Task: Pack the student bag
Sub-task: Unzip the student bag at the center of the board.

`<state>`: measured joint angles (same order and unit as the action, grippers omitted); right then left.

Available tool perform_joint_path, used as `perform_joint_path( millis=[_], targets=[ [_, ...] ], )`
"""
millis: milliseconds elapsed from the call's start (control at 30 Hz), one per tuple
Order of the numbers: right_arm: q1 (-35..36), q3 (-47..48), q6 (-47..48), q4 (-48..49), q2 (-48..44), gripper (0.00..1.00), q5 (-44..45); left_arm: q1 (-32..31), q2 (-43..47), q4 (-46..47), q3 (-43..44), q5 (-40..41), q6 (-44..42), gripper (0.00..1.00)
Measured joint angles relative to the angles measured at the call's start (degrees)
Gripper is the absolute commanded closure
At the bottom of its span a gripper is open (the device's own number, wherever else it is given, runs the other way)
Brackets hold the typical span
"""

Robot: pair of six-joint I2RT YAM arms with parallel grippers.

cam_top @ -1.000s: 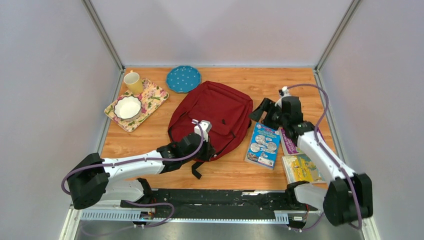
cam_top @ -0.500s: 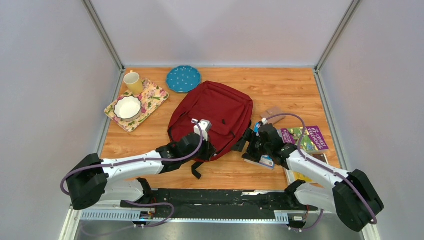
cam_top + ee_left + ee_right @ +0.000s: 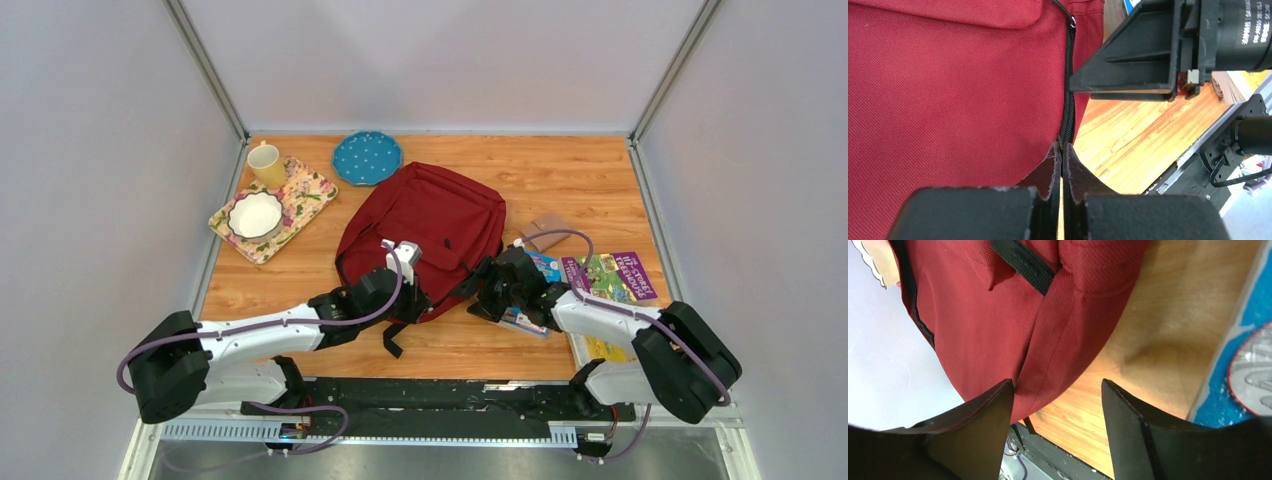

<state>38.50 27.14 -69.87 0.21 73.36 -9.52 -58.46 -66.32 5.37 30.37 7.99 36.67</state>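
Red fabric of the student bag [image 3: 425, 225] is lying flat across the centre of the tabletop [image 3: 560, 170] in the overhead frame. The left hand [image 3: 1062, 152] is pressing its fingers together on the zipper [image 3: 1069, 100] seam at the bag's lower edge, likely anchoring it. The right hand [image 3: 1058, 385], fingers spread, is hovering at the bag's lower-right corner, probably readying to grab fabric and open it.
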Motion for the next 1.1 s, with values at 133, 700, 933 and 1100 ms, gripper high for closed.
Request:
perform_joint_path(
  millis=[133, 700, 933, 1100],
  targets=[
    [0.0, 1.7, -0.3, 1.0, 2.5, 0.75, 0.5, 0.0, 0.6, -0.4, -0.2, -0.7, -0.9, 1.0],
    [-3.6, 7.2, 14.9, -6.1, 2.9, 1.0, 3.0, -0.1, 18.3, -15.6, -7.1, 9.4, -2.5, 1.0],
    [-5.9, 12.6, 23.6, -10.7, 2.9, 1.0, 1.3, -0.1, 23.6, -19.4, -7.1, 11.5, -3.4, 1.0],
    [-6.1, 14.8, 29.2, -13.6, 2.9, 1.0, 0.9, -3.2, 21.5, -18.7, -7.1, 7.4, -4.9, 1.0]
  ],
)
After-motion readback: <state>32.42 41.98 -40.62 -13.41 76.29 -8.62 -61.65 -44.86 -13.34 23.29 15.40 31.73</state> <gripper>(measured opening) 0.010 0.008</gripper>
